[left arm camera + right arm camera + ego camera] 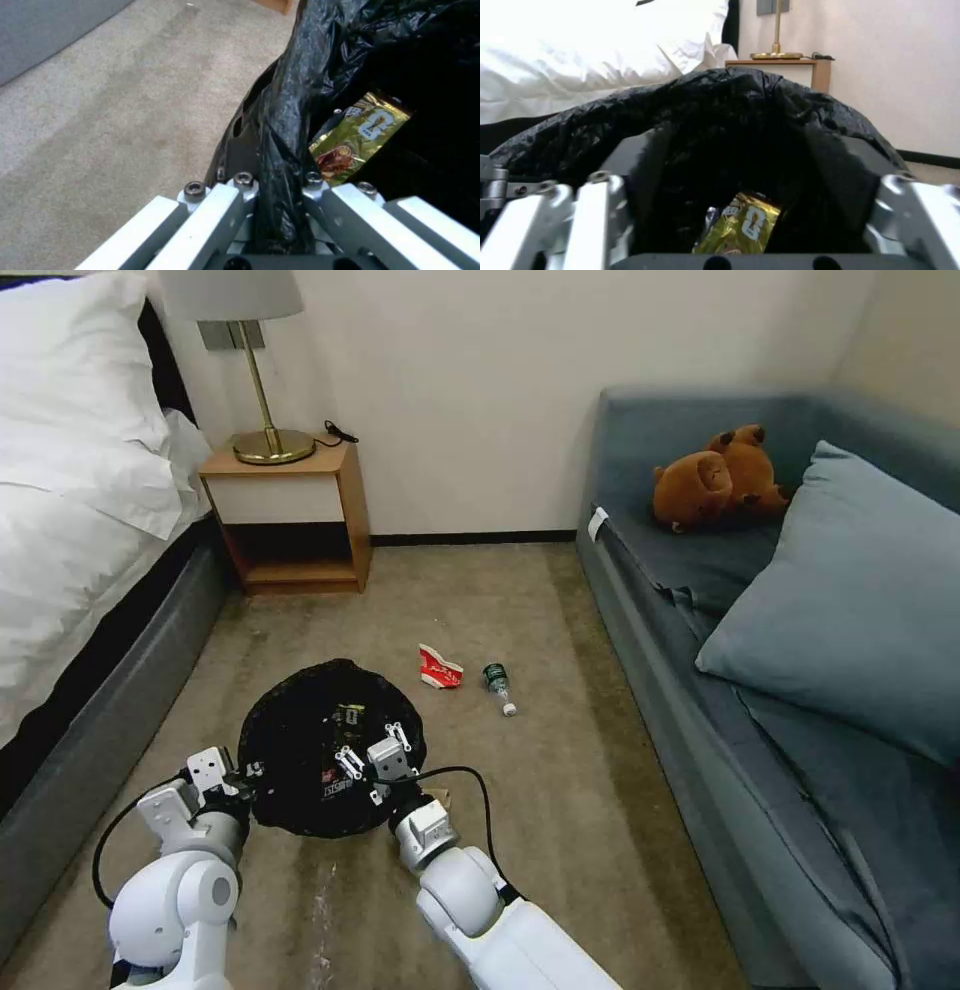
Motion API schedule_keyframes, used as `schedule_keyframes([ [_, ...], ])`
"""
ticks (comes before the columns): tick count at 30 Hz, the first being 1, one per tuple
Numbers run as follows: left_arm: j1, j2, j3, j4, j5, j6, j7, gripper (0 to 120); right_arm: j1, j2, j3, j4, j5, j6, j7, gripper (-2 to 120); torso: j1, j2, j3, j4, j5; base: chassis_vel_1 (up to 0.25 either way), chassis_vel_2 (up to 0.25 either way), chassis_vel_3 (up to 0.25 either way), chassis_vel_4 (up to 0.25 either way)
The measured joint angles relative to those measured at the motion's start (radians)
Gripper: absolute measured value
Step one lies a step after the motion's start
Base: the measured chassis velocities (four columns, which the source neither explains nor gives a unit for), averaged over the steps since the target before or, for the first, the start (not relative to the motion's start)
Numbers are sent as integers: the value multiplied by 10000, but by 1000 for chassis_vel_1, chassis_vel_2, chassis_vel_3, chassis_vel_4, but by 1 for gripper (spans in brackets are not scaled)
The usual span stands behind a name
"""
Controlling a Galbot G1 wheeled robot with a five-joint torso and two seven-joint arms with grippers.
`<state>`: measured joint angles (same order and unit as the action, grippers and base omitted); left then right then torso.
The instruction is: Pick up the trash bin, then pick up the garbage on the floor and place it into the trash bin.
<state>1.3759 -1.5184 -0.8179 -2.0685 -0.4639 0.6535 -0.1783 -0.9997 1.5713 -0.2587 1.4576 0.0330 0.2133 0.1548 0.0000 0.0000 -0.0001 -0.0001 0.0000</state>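
Observation:
The trash bin, lined with a crinkly black bag, hangs low over the carpet in front of me. My left gripper is shut on its near-left rim; in the left wrist view the fingers pinch the bag and rim. My right gripper stands open over the bin's mouth, its fingers wide apart with nothing between them. A gold-brown snack wrapper lies inside the bin. On the floor beyond the bin lie a crushed red-and-white carton and a small clear bottle.
A bed runs along the left, and a wooden nightstand with a brass lamp stands at the back wall. A blue sofa with a cushion and a brown plush toy lines the right. Open carpet lies between them.

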Motion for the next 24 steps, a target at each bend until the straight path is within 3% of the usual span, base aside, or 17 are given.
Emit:
schedule_keyframes([
  [3,-24,-3,11,-1,-8,-4,-21,1,59,-73,-30,57,2,-36,-12,93,0,0,0,0,0,0,0,0,0],
  [5,-36,-3,12,0,-8,-5,-22,1,82,-84,-38,71,8,-51,-13,98,0,0,0,1,0,0,0,0,0],
  [24,-5,35,-35,91,-101,-40,-37,1,220,-295,569,1021,294,-460,345,100,0,0,1,0,0,0,0,0,0],
])
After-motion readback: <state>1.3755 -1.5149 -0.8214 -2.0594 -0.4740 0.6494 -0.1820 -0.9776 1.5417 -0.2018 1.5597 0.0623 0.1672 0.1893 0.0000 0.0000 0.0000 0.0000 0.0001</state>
